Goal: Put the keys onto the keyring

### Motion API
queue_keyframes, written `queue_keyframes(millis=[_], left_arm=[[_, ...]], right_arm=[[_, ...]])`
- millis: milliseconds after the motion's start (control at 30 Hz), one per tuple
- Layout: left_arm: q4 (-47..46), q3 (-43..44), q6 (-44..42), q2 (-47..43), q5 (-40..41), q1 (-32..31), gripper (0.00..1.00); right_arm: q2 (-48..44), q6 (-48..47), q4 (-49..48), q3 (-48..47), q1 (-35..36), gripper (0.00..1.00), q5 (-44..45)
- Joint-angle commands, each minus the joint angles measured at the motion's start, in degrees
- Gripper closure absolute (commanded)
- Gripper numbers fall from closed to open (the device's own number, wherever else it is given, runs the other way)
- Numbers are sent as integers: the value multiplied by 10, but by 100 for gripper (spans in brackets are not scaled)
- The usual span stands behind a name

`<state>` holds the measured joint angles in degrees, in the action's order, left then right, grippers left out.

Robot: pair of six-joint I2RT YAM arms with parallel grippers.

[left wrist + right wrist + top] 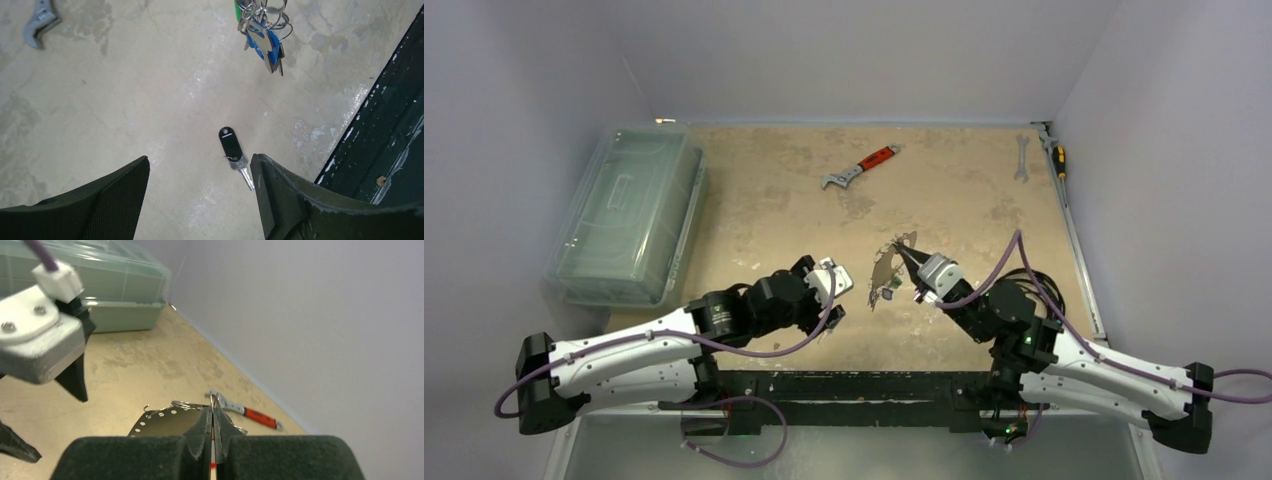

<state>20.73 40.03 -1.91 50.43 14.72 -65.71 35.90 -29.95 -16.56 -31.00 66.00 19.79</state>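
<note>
The left arm reaches low from the near-left corner toward the middle of the tan, stained desk [764, 200], its forearm almost level and its wrist tipped down. The left hand [200, 159] stands wide apart with nothing in it. It hovers over a small silver key with a black plastic tag [231, 144], which lies flat on the desk between the two fingers, closer to the right one.

The right arm comes in from the near-right corner, elbow bent, with its wrist pointing past the left hand. The right hand [213, 412] is pinched tight on the edge of the large flat silvery metal keyring [165, 421], holding it off the desk. A bunch of keys with blue and green tags [262, 35] dangles from the keyring, just beyond the left hand.
</note>
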Motion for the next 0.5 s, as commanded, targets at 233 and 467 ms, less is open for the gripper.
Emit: queue_keyframes(millis=[233,467], left_arm=[[78,110,184,184,-99,90,37],[105,100,378,222,-92,105,55]], right_arm=[[-77,176,149,-81,4,100,163],[-92,221,191,-81,4,100,190]])
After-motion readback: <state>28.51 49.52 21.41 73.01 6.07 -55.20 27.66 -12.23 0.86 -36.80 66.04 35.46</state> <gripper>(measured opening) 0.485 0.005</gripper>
